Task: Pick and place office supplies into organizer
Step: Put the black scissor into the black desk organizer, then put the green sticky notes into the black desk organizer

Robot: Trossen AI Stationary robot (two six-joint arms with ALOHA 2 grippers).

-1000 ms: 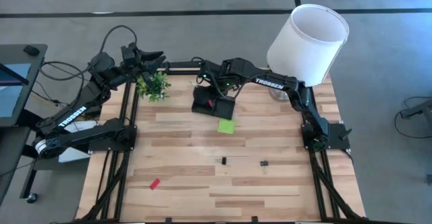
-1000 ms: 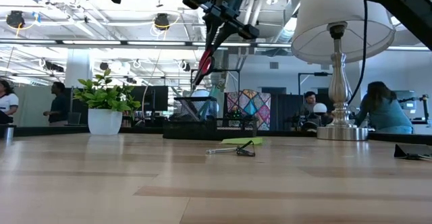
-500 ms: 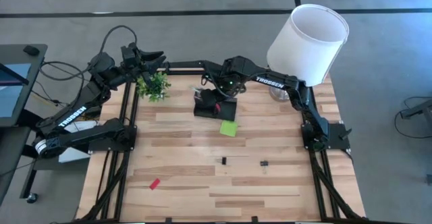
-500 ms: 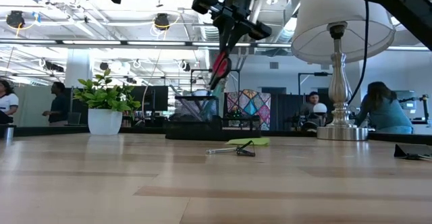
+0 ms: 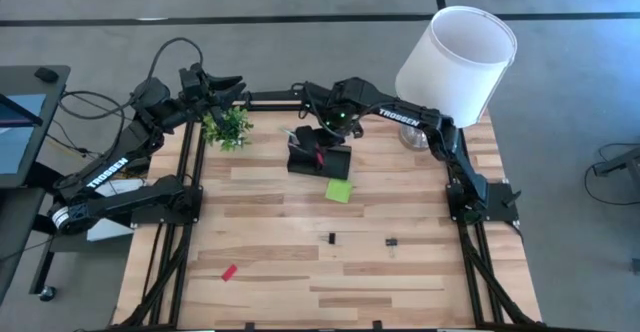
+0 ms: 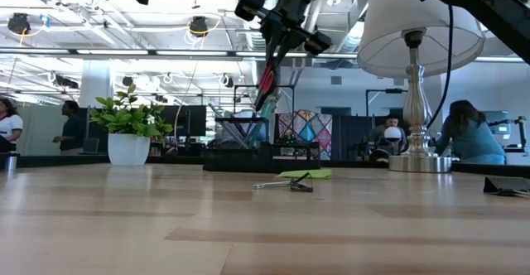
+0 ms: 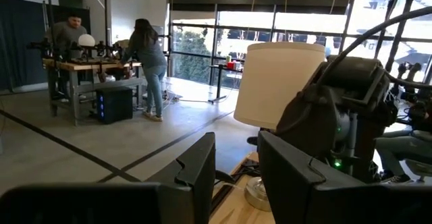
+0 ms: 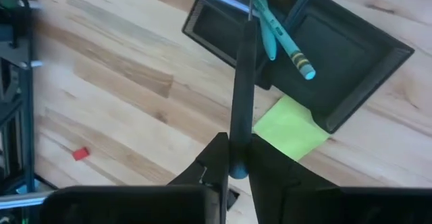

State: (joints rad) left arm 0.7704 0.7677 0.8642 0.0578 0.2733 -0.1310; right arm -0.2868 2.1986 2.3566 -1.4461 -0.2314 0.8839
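Scissors (image 6: 266,83), red-handled, apparently blades-down over the black organizer (image 5: 322,159), pinched in the right end effector (image 6: 277,36).

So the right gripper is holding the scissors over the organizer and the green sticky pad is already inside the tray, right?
Not quite. The right gripper does hold the scissors over the organizer, but the green sticky pad is not inside it. The high view shows the pad lying on the table just beside the tray, and the right wrist view shows the same.
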